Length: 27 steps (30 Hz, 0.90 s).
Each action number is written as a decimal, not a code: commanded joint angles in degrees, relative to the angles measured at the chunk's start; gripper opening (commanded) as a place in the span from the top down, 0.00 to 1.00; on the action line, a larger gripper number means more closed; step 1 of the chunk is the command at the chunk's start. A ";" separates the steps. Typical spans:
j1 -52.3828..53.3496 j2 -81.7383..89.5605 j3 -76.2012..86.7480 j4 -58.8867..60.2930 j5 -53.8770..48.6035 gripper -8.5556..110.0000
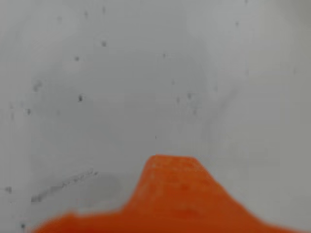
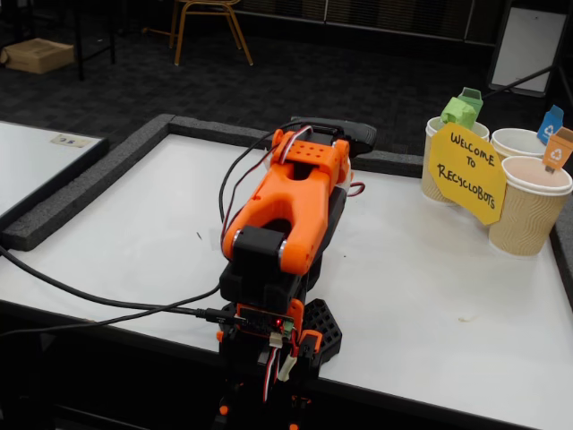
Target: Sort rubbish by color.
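No orange or light blue paper lump shows in either view, but a green one shows at a cup at the back right in the fixed view. The orange arm (image 2: 291,210) sits folded over its base near the table's front edge in the fixed view, and its body hides the gripper there. In the wrist view only one blurred orange finger (image 1: 172,187) of my gripper (image 1: 172,160) shows at the bottom edge, close above the bare white table (image 1: 146,73). I cannot see a second finger, so I cannot tell whether the gripper is open or shut. Nothing shows in it.
Three paper cups (image 2: 528,215) stand at the back right with green (image 2: 461,107), blue (image 2: 550,124) and orange (image 2: 558,148) tags and a yellow sign (image 2: 467,170). A black foam border (image 2: 72,202) rims the table. Black cables (image 2: 89,305) run off to the left.
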 commanded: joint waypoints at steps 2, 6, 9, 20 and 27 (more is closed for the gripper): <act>2.81 2.29 -5.63 0.18 2.20 0.93; 2.46 2.29 -5.63 0.18 2.20 0.93; 1.85 2.29 -5.63 0.09 1.85 0.93; 2.11 2.29 -5.63 0.09 2.11 0.93; 2.11 2.29 -5.63 0.09 2.11 0.93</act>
